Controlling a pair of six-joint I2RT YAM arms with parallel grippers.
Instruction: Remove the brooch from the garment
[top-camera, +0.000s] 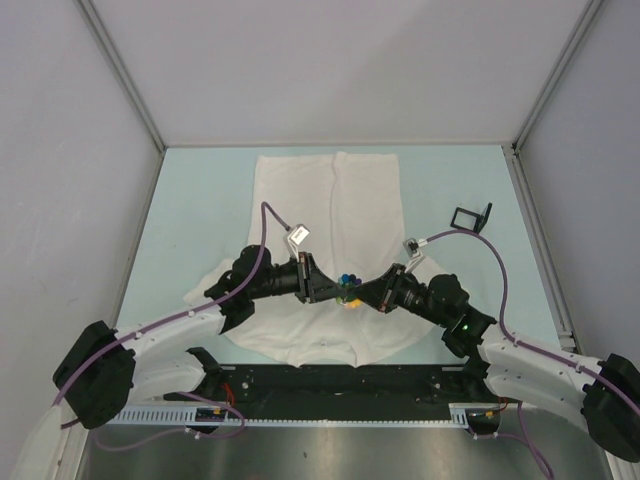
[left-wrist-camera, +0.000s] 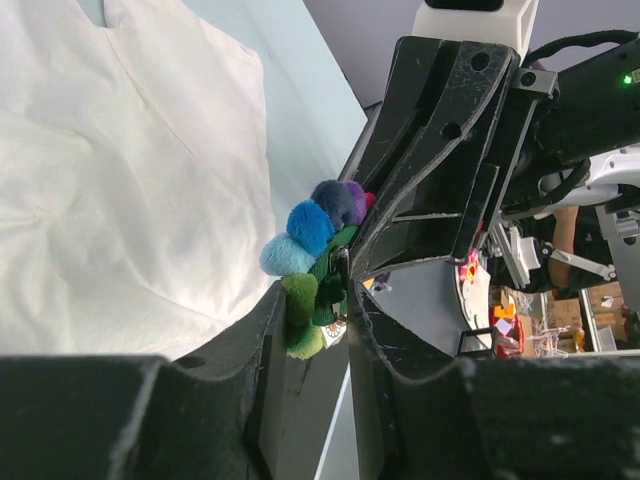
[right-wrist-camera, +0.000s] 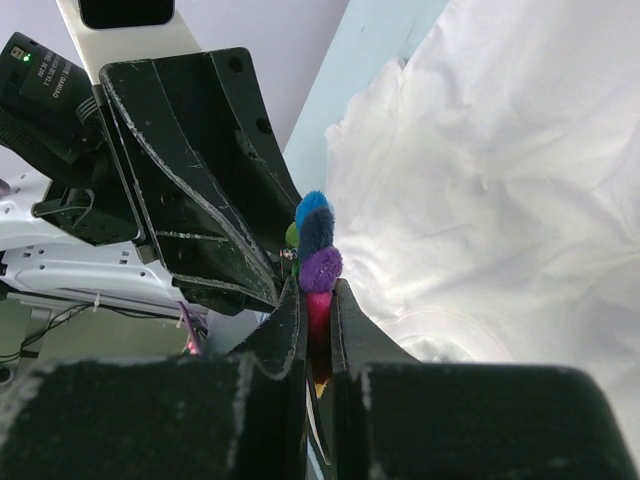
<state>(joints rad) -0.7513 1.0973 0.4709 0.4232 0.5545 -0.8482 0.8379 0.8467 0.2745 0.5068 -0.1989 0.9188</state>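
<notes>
The garment (top-camera: 330, 200) is a white T-shirt lying flat on the pale blue table (top-camera: 200, 200). Both grippers meet above its lower middle. The brooch (top-camera: 348, 285), a small flower of fuzzy coloured petals, sits between them. My right gripper (right-wrist-camera: 317, 295) is shut on its pink and red petals; the purple and blue petals (right-wrist-camera: 320, 250) stick out past the tips. My left gripper (left-wrist-camera: 315, 300) comes from the other side, its tips still part open around the green petals (left-wrist-camera: 298, 315). White cloth (left-wrist-camera: 130, 180) lies behind. I cannot tell whether the brooch is still pinned to it.
A small black frame-shaped object (top-camera: 472, 216) stands on the table at the right. Grey walls enclose the table at the back and on both sides. A black and metal rail (top-camera: 330, 385) runs along the near edge between the arm bases.
</notes>
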